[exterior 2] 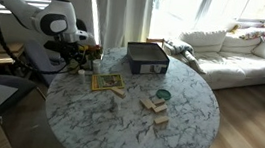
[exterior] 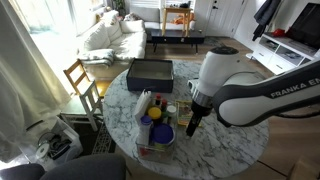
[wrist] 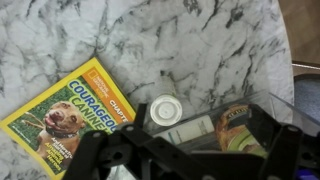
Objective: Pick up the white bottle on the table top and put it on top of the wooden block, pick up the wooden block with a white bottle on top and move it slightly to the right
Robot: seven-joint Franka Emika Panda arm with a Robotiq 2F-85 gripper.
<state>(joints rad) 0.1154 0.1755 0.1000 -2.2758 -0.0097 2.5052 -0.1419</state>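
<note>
My gripper (wrist: 185, 160) looks open and empty, its dark fingers spread at the bottom of the wrist view. It hangs beside a clear container (wrist: 240, 125) of jars near the edge of the marble table top (wrist: 190, 45). A small white round-topped thing (wrist: 165, 110) stands just beside the container, between it and the yellow book (wrist: 70, 118); I cannot tell whether it is the white bottle. Several pale tan wooden blocks (exterior 2: 154, 105) lie mid-table in an exterior view, far from the gripper (exterior 2: 80, 51). The gripper also shows in an exterior view (exterior: 193, 122).
A dark box (exterior 2: 146, 58) stands at the far side of the table, and it also shows in an exterior view (exterior: 150, 72). A small teal round thing (exterior 2: 162, 94) lies near the blocks. A wooden chair (exterior: 82, 82) and a sofa (exterior 2: 226, 49) stand around the table.
</note>
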